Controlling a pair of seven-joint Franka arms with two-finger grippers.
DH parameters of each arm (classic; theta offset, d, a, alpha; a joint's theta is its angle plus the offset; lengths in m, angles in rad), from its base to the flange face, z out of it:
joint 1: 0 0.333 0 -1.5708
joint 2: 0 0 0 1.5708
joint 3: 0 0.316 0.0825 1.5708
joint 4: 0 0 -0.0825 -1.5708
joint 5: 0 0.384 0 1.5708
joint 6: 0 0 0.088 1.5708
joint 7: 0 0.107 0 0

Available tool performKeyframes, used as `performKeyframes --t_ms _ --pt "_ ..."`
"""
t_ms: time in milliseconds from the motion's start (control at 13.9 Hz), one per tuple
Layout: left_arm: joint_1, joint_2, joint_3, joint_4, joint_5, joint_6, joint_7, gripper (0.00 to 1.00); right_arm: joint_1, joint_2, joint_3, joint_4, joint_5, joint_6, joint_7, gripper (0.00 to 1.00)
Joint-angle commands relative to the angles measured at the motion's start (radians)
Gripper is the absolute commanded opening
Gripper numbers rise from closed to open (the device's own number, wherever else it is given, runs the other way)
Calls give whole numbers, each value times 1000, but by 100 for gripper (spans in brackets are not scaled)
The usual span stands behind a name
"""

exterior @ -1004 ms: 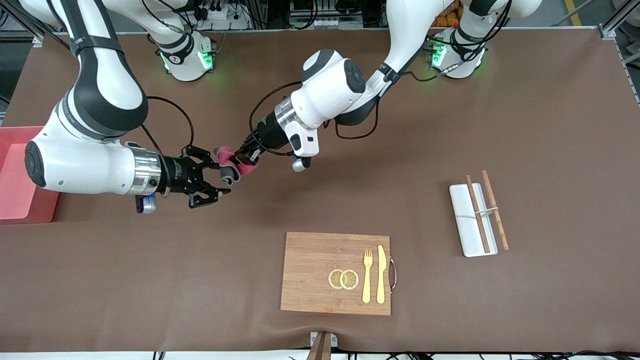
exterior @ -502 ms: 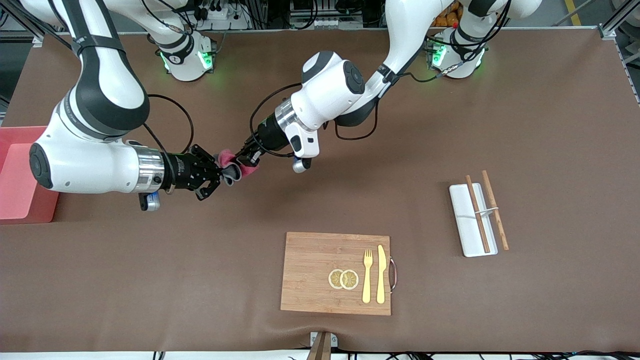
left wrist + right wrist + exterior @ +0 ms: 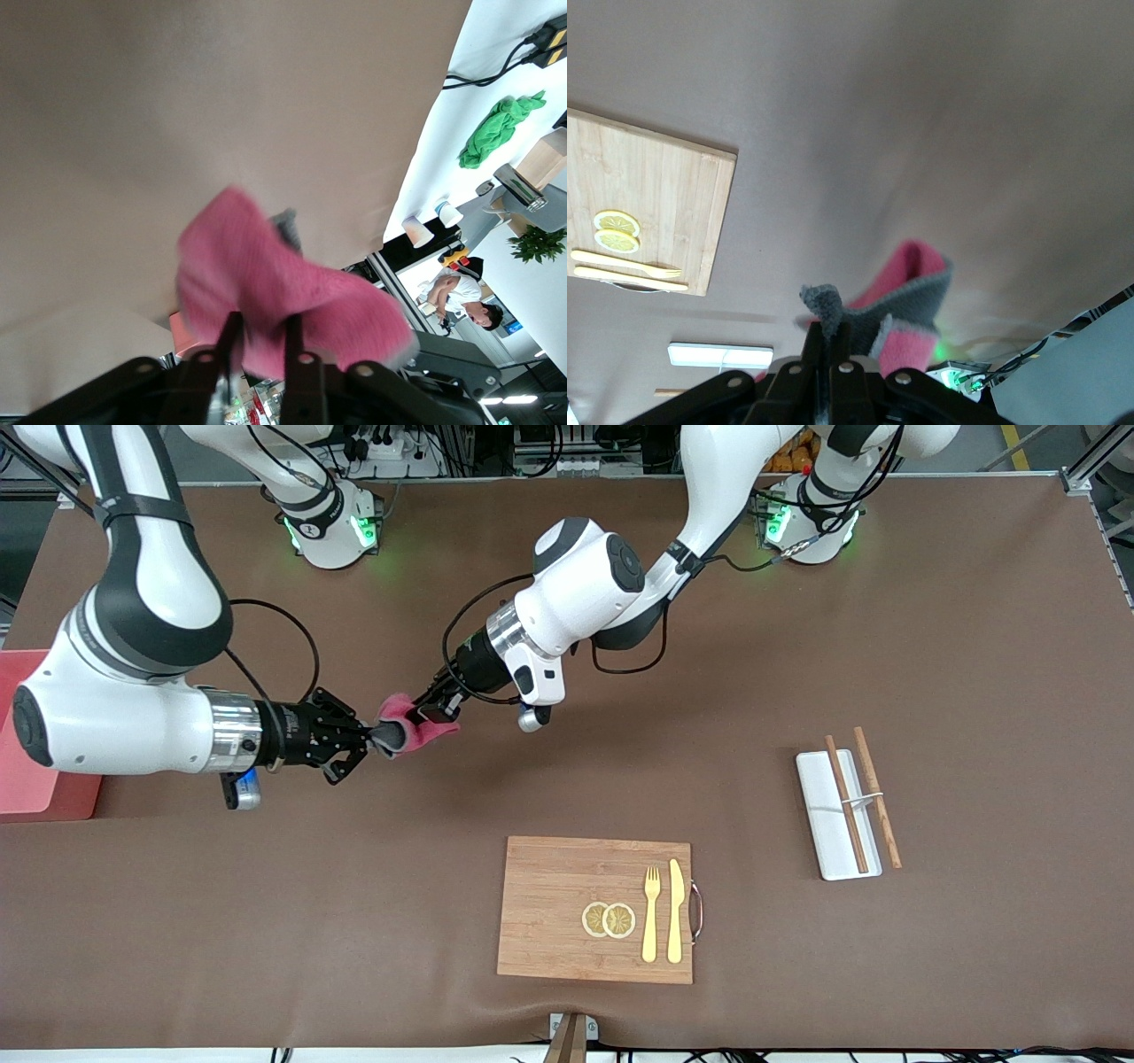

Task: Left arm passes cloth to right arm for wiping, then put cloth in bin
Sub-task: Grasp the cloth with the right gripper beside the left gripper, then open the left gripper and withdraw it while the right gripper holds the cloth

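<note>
- The small soft magenta-pink cloth with a dark grey side point(image 3: 409, 729) is held up in the air over the brown table covering point(image 3: 974, 646), between the two grippers, toward the right arm's end of the table.
- The left gripper point(image 3: 433, 707) is seen opening at the pink part of the cloth; in the left wrist view its two fingers point(image 3: 293, 354) are a little apart with the fabric point(image 3: 283, 292) at their tips.
- The right gripper point(image 3: 370, 737) is seen clamped on a grey fold of the cloth; in the right wrist view the fingers point(image 3: 830, 350) are drawn tight around the grey edge point(image 3: 824, 305).
- The salmon-pink rectangular plastic bin point(image 3: 27, 779) is placed at the right arm's end of the table; nothing is seen inside the visible part.
- The white rectangular tray point(image 3: 824, 850) is set toward the left arm's end, with one brown chopstick point(image 3: 846, 802) lying on it and a second chopstick point(image 3: 877, 797) along its edge.
- On the wooden cutting board point(image 3: 549, 903), nearer the front camera than the cloth, two lemon slices point(image 3: 608, 919), a yellow fork point(image 3: 651, 912) and a yellow knife point(image 3: 675, 911) are laid side by side.
- The bin is cut off by the picture's edge and partly covered by the right arm, so its full contents cannot be made out.
</note>
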Motion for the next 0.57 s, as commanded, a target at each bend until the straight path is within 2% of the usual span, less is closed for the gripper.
performKeyframes --t_ms 0,143,287,502 --pt "-4 -33 18 10 22 3 -38 100 -10 7 8 19 -13 -13 -27 0" --pt "20 -91 32 -16 22 -46 -44 100 -8 12 8 17 -17 -12 -51 0" --pt "62 -176 90 -18 48 -257 -43 100 -1 36 8 16 -34 -1 -82 0" --pt "134 -285 127 -16 216 -539 -35 100 13 97 8 7 -66 83 -133 0"
